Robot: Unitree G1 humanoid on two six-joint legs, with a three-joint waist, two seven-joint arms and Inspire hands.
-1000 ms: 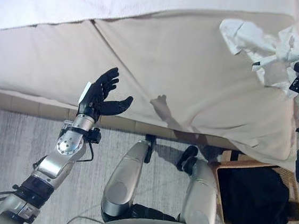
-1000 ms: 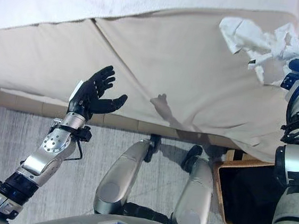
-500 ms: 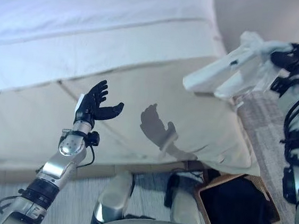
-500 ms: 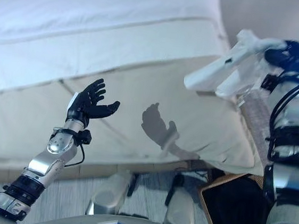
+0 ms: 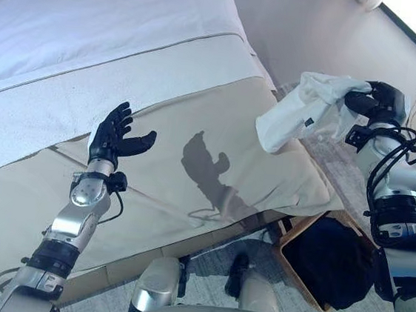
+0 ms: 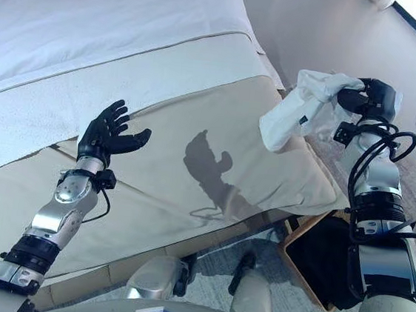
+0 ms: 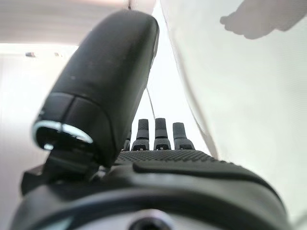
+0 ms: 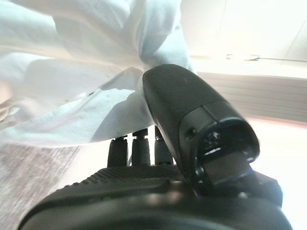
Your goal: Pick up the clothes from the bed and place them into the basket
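Lifted off the bed (image 5: 200, 88) since before, the white garment (image 5: 302, 110) hangs at upper right, pinched in the right hand (image 5: 374, 101), above the basket (image 5: 292, 243). Left hand (image 5: 113, 137) hovers with fingers spread, empty.

Basket (image 5: 290, 232) rim part-hidden under dark clothes (image 5: 331, 258); bed (image 5: 94, 32) cropped by frame.

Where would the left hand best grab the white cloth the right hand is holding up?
Probably the hanging lower end of the white cloth, coming from the bed side. The right hand pinches its top; the rest droops free off the bed's corner, facing the open left hand.
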